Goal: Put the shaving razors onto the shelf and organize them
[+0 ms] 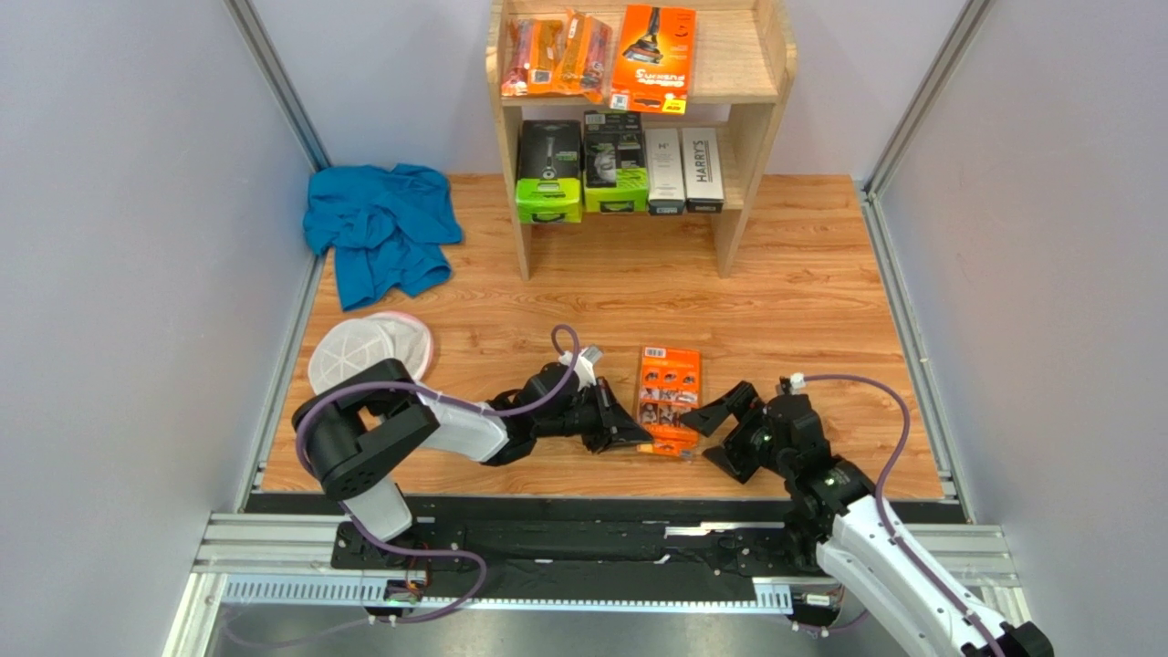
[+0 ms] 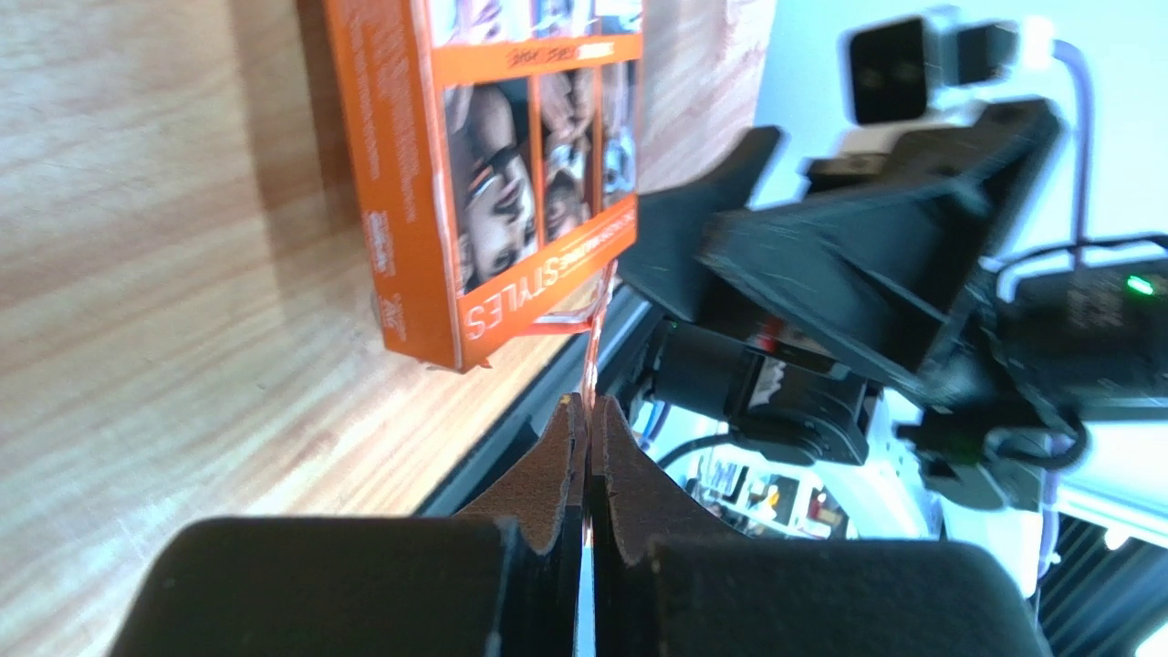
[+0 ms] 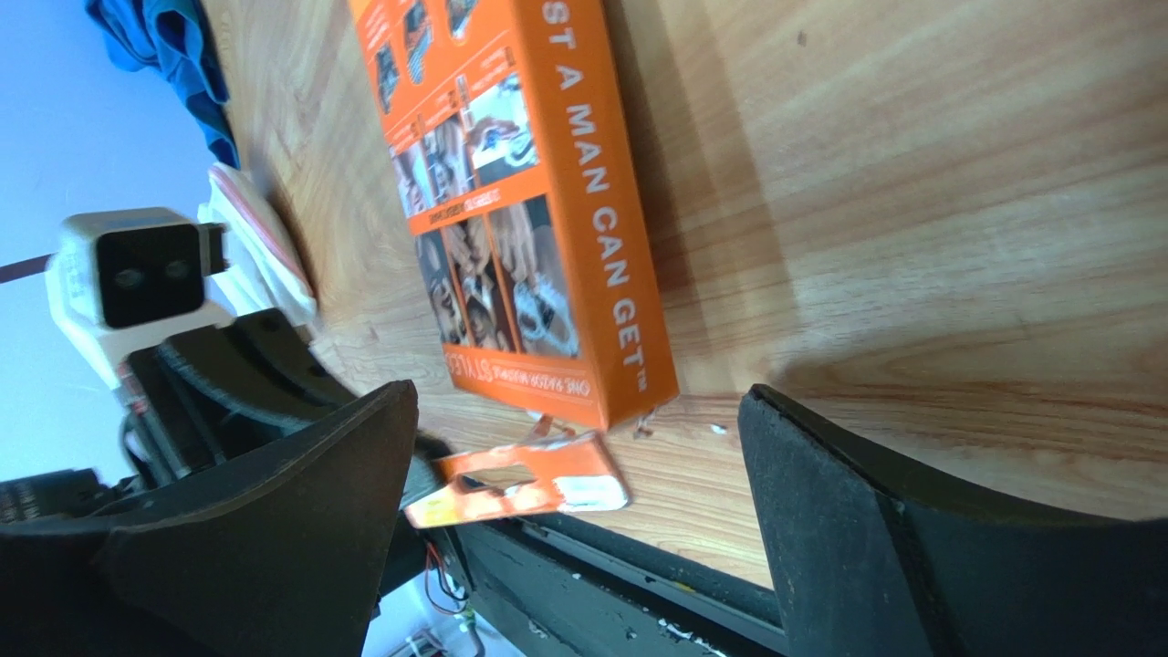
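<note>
A flat orange razor box (image 1: 669, 383) lies on the wood table in front of both arms. My left gripper (image 1: 639, 437) is shut on the box's thin orange hang tab (image 1: 668, 442) at its near end. In the left wrist view the pads (image 2: 565, 452) pinch the tab edge-on below the box (image 2: 507, 164). My right gripper (image 1: 713, 430) is open just right of the tab. Its view shows the box (image 3: 507, 205) and the tab (image 3: 528, 482) between the spread fingers (image 3: 274, 534). The wooden shelf (image 1: 761, 62) at the back holds orange packs (image 1: 555, 52), an orange box (image 1: 653, 55) and two white boxes (image 1: 683, 167).
Two green and black boxes (image 1: 581, 171) share the lower tier. A blue cloth (image 1: 381, 226) lies at the back left. White mesh discs (image 1: 368, 353) lie by the left arm. Grey walls stand on both sides. A black rail (image 1: 549, 527) runs along the near edge.
</note>
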`<state>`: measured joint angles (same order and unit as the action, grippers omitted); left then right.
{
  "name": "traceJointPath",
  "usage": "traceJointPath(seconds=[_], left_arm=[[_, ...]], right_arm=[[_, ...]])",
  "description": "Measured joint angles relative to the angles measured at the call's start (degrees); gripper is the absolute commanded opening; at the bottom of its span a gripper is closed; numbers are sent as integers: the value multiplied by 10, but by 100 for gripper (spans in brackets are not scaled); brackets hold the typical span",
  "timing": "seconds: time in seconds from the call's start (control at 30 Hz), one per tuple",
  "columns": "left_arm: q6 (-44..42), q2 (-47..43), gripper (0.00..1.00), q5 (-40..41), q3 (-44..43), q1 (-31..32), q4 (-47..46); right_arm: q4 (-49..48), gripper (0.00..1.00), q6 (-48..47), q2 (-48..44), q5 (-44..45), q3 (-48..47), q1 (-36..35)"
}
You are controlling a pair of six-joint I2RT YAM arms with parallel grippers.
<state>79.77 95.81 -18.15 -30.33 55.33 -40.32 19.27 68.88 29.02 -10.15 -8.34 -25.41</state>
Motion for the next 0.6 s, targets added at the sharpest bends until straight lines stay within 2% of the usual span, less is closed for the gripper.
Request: traceJointPath(seconds=[0.43,0.6], left_arm=[[-16,-19,0,-17,-2,2,50],[-15,-37,0,-17,-2,2,59]], right_arm=[[-82,87,51,-10,-10,46,1],[-103,83,58,21,-15,47,1]])
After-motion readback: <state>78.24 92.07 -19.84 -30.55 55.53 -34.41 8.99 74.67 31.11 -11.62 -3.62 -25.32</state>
